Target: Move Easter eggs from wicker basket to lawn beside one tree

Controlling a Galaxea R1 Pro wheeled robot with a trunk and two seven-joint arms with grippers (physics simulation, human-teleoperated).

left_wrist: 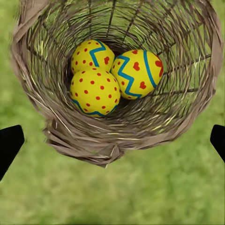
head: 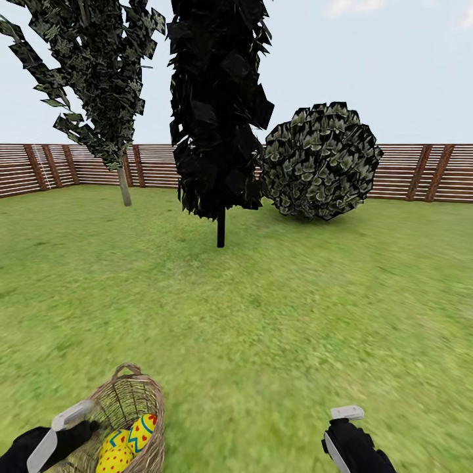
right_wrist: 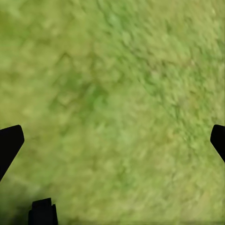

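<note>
The wicker basket (head: 135, 397) stands on the lawn (head: 263, 328) at the head view's lower left. Three yellow Easter eggs lie together on its bottom: one dotted (left_wrist: 93, 91), one with a blue zigzag and red hearts (left_wrist: 138, 72), and one behind them (left_wrist: 93, 56). The eggs (head: 131, 440) also show in the head view. My left gripper (head: 58, 432) hangs open just above the basket's near rim (left_wrist: 101, 150), its fingers wide apart and holding nothing. My right gripper (head: 340, 433) is open over bare grass (right_wrist: 117, 93). A pale-trunked tree (head: 125, 187) stands far off at the left.
A near-black tree with a thin black trunk (head: 221, 226) stands mid-lawn ahead. A round bush (head: 322, 161) sits to its right. A brown slatted fence (head: 420, 174) closes the garden at the back. Open grass lies between me and the trees.
</note>
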